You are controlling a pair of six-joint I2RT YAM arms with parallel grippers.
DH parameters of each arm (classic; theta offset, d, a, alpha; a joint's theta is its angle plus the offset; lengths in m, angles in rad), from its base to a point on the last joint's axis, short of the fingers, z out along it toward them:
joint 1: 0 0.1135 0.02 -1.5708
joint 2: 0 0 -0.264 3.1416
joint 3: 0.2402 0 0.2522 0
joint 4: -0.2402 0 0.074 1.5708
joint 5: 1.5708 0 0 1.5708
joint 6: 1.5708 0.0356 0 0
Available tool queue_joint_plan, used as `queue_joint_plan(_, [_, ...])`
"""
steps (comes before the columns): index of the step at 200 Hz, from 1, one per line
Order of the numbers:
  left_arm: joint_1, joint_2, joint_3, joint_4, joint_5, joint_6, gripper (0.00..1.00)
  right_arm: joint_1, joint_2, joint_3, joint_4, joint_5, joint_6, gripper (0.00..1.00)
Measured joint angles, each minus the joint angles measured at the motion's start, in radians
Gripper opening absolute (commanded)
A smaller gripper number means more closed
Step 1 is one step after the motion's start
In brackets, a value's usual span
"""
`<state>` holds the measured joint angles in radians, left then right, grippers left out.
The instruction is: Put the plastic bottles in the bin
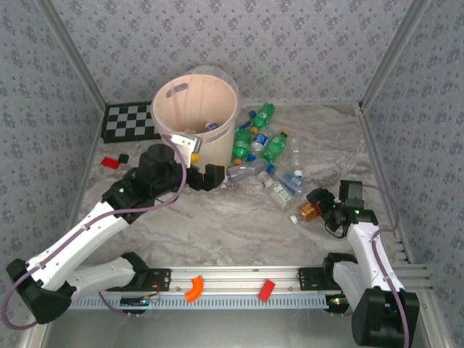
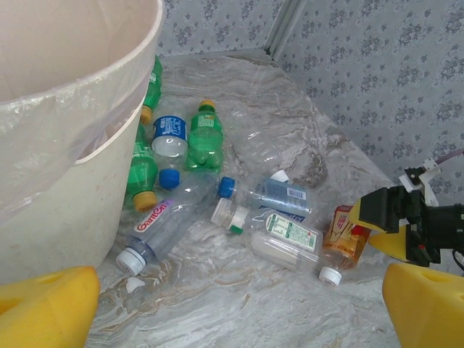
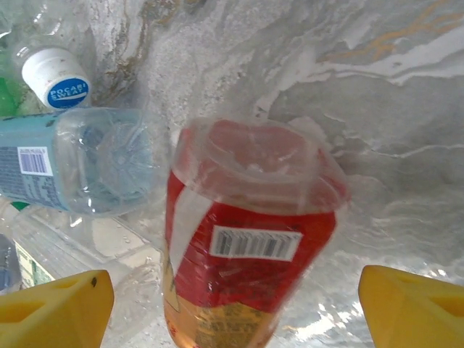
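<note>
**A:** Right fingers (image 3: 54,308) are down over the amber bottle (image 3: 246,254), the one with the red label. They're spread wide, one on either side, with a gap between each finger and the plastic. Nothing is gripped.

**B:** From above, that amber bottle lies on its side at about four o'clock on the surface (image 1: 217,225), a little apart from the pile.

**A:** And the left fingers (image 2: 43,308)?

**B:** Fully apart, with only air between them, holding and touching nothing. They hang high beside the bin (image 1: 217,134), on its six o'clock side.

**A:** The bin itself stands upright at eleven o'clock, with a clear liner folded over the rim.

**B:** The green bottles (image 1: 275,147) lie at its three o'clock, the nearest close against the wall. The clear bottles (image 1: 246,171) are strewn at its four to five o'clock, all flat on the surface, between the bin and the amber one.
</note>
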<state>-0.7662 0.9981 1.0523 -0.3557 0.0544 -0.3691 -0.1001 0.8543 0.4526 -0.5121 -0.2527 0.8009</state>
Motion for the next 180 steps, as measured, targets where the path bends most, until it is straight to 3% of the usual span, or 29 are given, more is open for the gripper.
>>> queue_joint_plan(26, [0.0,0.011,0.0,-0.003,0.0,0.003,1.0,-0.003,0.064,-0.002,0.06,-0.007,0.003,0.83])
queue_joint_plan(39, [0.0,0.016,0.0,-0.009,0.0,0.003,1.0,-0.005,0.089,-0.002,0.078,-0.006,0.003,0.77])
queue_joint_plan(92, [0.0,0.019,0.0,-0.012,-0.004,0.003,1.0,-0.007,0.166,-0.003,0.129,0.002,0.007,0.77])
queue_joint_plan(114, [-0.001,0.023,0.003,-0.016,-0.004,0.003,1.0,-0.009,0.195,-0.003,0.138,0.002,0.0,0.68])
queue_joint_plan(134, [-0.001,0.027,0.008,-0.02,-0.004,0.003,1.0,-0.009,0.201,-0.003,0.147,0.002,-0.005,0.6])
queue_joint_plan(180, [-0.002,0.026,0.019,-0.031,-0.019,0.006,1.0,-0.01,0.146,-0.002,0.135,0.026,-0.012,0.59])
